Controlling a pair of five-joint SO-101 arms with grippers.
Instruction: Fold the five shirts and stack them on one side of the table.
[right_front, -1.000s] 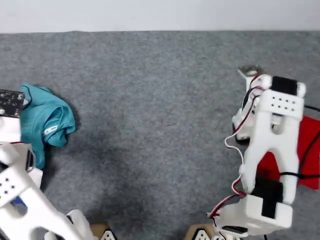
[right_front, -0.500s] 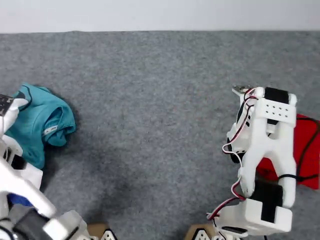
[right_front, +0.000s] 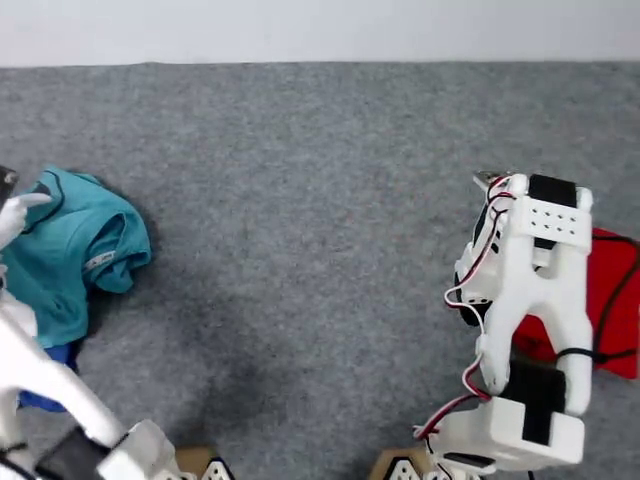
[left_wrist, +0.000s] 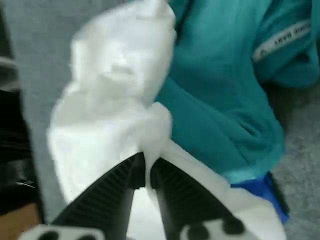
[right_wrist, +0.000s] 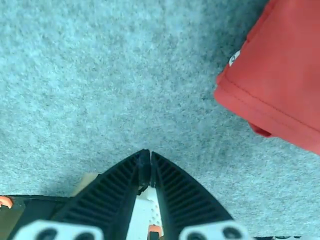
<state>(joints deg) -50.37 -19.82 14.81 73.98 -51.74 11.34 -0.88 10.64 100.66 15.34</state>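
Wide open grey counter (right_front: 300, 200) through the middle here, bare felt from the far edge along the white wall (right_front: 320, 30) down to the near edge between the two arm bases. All the cloth sits out at the sides.

On the left edge lies the teal shirt (right_front: 75, 250), crumpled, its long axis running far-to-near along that edge, with the neck label turned toward the centre. A blue shirt (right_front: 45, 398) peeks out from under its near end. The left gripper (left_wrist: 146, 172) is pressed together on a bunched fold of the white shirt (left_wrist: 115, 90), which lies beside and partly over the teal one (the white cloth is too rumpled to say which way it points). The left arm (right_front: 30, 370) hugs the counter's left edge.

Over on the right, the red shirt (right_front: 610, 290) lies flat at the right edge, with a straight hem and a corner facing the middle. The right arm (right_front: 535, 300) covers much of it from above, so its long axis cannot be judged. The right gripper (right_wrist: 145, 167) is pressed together on nothing, hanging over bare counter just beside the red shirt's corner, not touching it.
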